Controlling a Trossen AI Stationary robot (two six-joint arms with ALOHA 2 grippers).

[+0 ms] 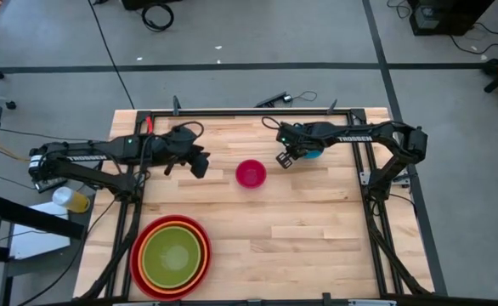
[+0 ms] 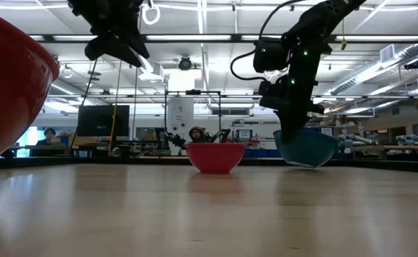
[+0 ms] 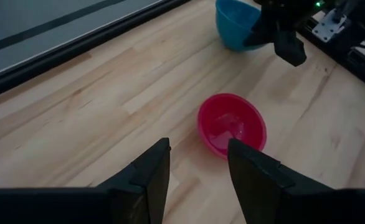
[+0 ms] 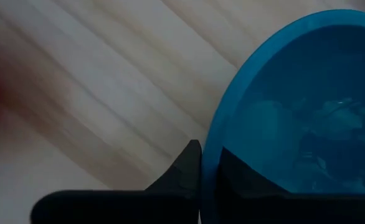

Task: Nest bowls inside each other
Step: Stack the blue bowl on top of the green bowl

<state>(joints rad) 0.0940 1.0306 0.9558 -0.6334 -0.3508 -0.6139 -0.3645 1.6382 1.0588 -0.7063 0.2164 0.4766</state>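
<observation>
A: What do we have on the left part of the table (image 1: pixel 317 238)?

B: Near the front left corner there are three bowls nested together: the red bowl (image 1: pixel 140 263) outside, the orange bowl (image 1: pixel 149 232) in it, and the lime green bowl (image 1: pixel 175 256) inside that one. In the low view the red bowl fills the left edge, very close to the camera.

A: And the left arm?

B: The left gripper (image 1: pixel 200 164) hangs above the table, behind the stack and to the left of the magenta bowl (image 1: pixel 251 173). Its two fingers (image 3: pixel 151 174) stand apart and they hold nothing. It touches no bowl.

A: Where is the magenta bowl exactly?

B: It stands upright, alone, near the middle of the table, between the two grippers.

A: And on the right?

B: The right gripper (image 1: pixel 288 159) is low at the blue bowl (image 1: pixel 312 154), in the back right area of the table. Its fingers are pinched on the rim of this bowl, one finger outside the wall and one inside. In the low view the blue bowl is tilted, and I cannot tell if it touches the wood.
</observation>
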